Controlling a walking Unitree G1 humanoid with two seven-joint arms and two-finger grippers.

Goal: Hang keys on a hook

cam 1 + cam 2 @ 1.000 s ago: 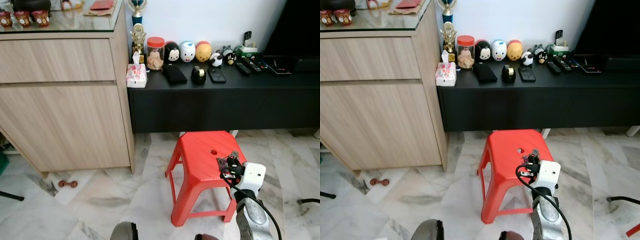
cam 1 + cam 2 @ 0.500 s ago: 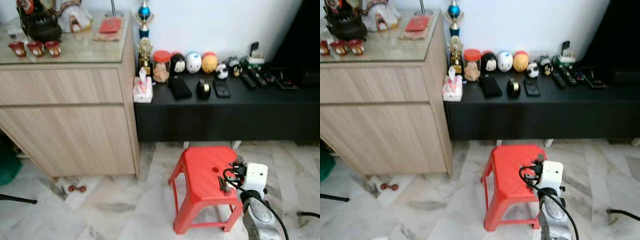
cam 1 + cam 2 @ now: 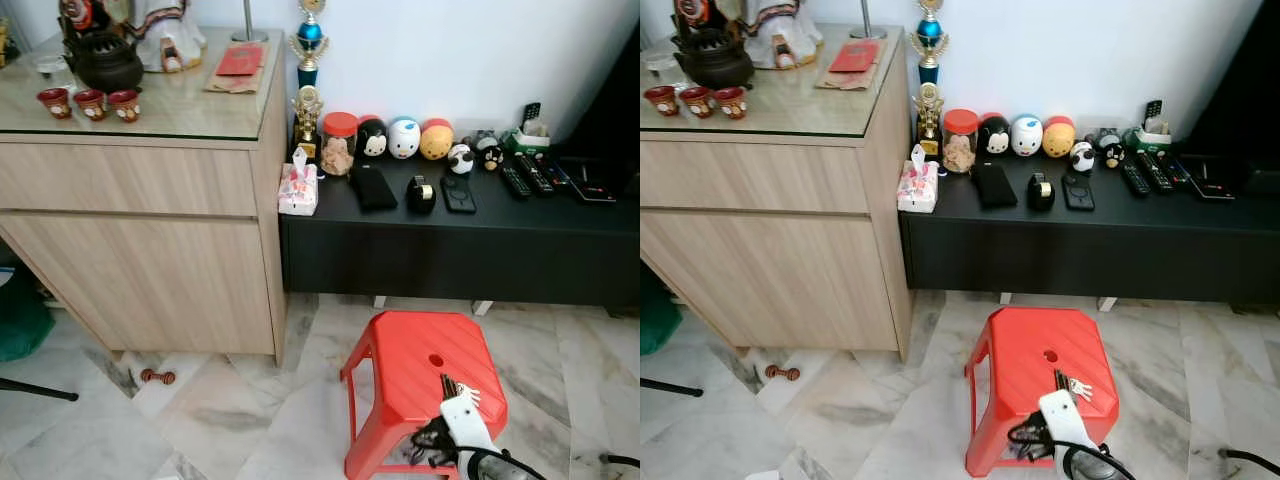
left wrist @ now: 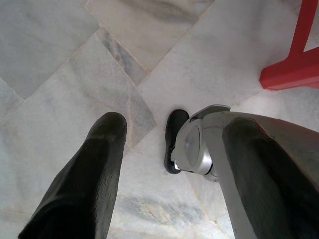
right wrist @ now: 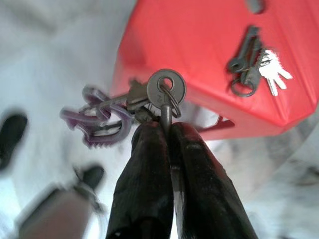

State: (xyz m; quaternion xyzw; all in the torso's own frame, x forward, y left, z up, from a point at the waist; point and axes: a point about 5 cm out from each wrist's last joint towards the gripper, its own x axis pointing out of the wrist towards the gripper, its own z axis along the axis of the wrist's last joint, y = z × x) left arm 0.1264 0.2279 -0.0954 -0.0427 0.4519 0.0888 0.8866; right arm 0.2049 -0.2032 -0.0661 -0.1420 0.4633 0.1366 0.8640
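My right gripper (image 5: 167, 128) is shut on a silver key (image 5: 162, 92) of a bunch whose ring carries a purple plastic tag (image 5: 97, 119). It hangs off the near edge of the red stool (image 3: 420, 355), above the floor. A second bunch of keys (image 5: 251, 69) lies on the stool's top, near its front right corner (image 3: 458, 390). The white right wrist (image 3: 460, 425) sits just in front of that bunch, low in the eye views. My left gripper (image 4: 169, 127) hangs open over the marble floor beside my foot (image 4: 174, 139).
A low black console (image 3: 450, 215) with jars, figurines and remote controls runs along the white wall behind the stool. A wooden cabinet (image 3: 140, 240) with a glass top and a tea set stands at the left. A small dumbbell toy (image 3: 156, 377) lies on the floor.
The camera has moved back and up, showing more of the cabinet top. My right arm has dropped from over the stool's top to its near edge, low in view.
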